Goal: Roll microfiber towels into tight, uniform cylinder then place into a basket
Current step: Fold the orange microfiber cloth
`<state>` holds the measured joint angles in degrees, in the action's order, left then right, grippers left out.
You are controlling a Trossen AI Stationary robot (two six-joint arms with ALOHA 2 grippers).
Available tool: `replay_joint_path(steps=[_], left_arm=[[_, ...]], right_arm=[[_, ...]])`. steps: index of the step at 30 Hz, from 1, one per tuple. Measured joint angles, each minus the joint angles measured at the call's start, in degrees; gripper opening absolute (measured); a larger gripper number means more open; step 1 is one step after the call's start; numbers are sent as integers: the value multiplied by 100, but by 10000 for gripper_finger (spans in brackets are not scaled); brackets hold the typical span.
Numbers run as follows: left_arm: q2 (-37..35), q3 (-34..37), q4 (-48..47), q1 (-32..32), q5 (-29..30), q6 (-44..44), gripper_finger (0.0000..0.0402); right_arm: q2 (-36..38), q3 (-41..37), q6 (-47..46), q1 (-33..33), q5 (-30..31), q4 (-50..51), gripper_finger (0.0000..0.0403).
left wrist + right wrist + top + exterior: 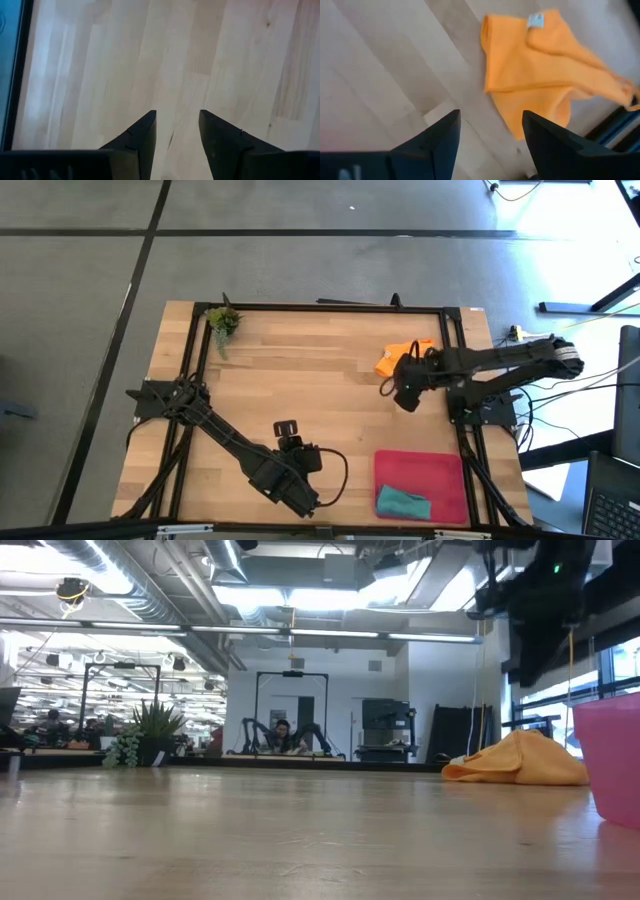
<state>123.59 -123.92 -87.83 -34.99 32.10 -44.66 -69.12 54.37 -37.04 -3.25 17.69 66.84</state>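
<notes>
— Two towels, one wooden worktop (300,380). Starting big: where on it?

— Basket (440,465) at the near right corner, with the teal towel (402,503) bunched in its near left corner. Looks loosely wadded rather than rolled. Orange towel (535,70) crumpled near the far right corner, flat on the wood, well apart from the basket.

— Nearer arm?

— Right, by a long way. Right gripper (490,117) hovering just beside the orange towel's nearer, leftward end, fingers spread, nothing between them. Left gripper (177,117) waiting by the near edge around the middle, likewise spread over bare wood.

— Direction and axis?

— From the right gripper, away toward the far right corner. Long axis roughly along the far edge, though hard to call on such a rumpled heap. Probably needs flattening first, then rolling across that axis.

— Anything else?

— Only a plant sprig (222,322) at the far left corner, out of the way.
</notes>
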Motion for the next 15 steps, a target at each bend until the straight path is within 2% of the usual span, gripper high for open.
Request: replay_joint_path(steps=[9, 15], left_arm=[[2, 0, -13, 174, 7, 2, 140], [2, 0, -13, 290, 9, 11, 140]], right_arm=[[179, -65, 175, 1322, -80, 38, 216], [282, -65, 948, 2276, -64, 87, 216]])
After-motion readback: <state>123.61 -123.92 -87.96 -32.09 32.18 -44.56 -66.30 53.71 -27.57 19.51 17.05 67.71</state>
